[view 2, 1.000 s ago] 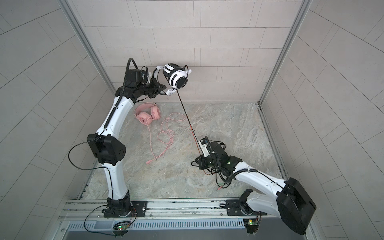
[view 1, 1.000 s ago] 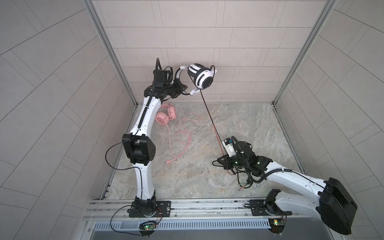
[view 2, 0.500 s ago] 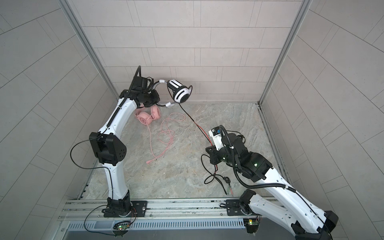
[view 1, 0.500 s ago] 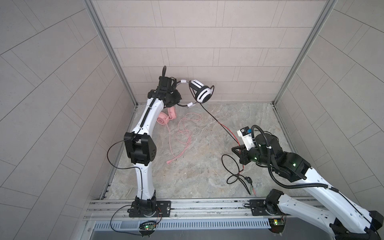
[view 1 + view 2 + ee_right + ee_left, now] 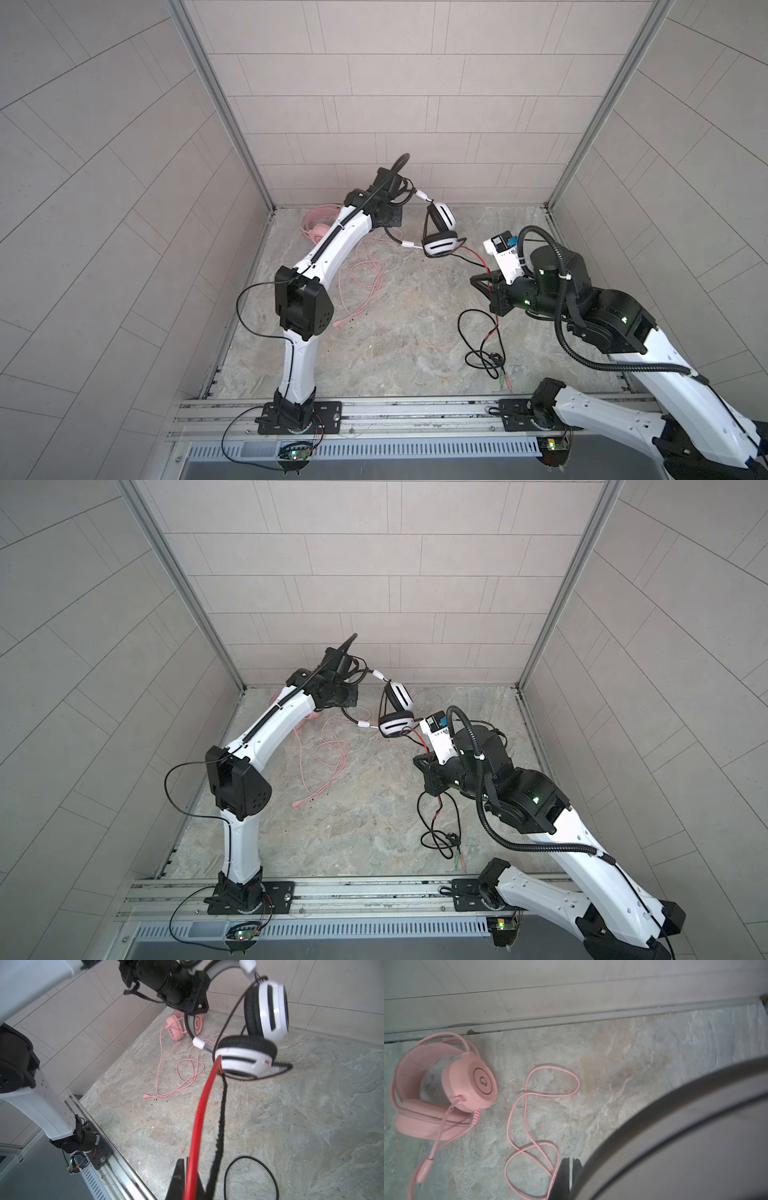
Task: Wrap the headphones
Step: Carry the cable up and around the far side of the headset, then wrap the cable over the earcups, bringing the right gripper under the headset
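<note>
The white-and-black headphones (image 5: 441,230) hang just above the floor near the back wall, both cups (image 5: 268,1007) pointing right. My left gripper (image 5: 392,216) is shut on their thin headband (image 5: 675,1118), which fills the corner of the left wrist view beside the shut jaws (image 5: 570,1160). Their red and black cable (image 5: 204,1103) runs from the lower cup to my right gripper (image 5: 188,1160), which is shut on it; its slack (image 5: 482,349) lies coiled on the floor. The pink headphones (image 5: 446,1093) lie in the back left corner, half hidden behind my left arm in a top view (image 5: 318,220).
The pink cable (image 5: 365,274) sprawls in loose loops over the marble floor (image 5: 395,332) under my left arm, its plug (image 5: 145,1096) toward the front. Tiled walls close in the back and both sides. An aluminium rail (image 5: 395,411) carries both arm bases in front.
My left arm has lowered the white-and-black headphones from high against the back wall to just above the floor. My right gripper rose and moved right and back; the taut cable went slack.
</note>
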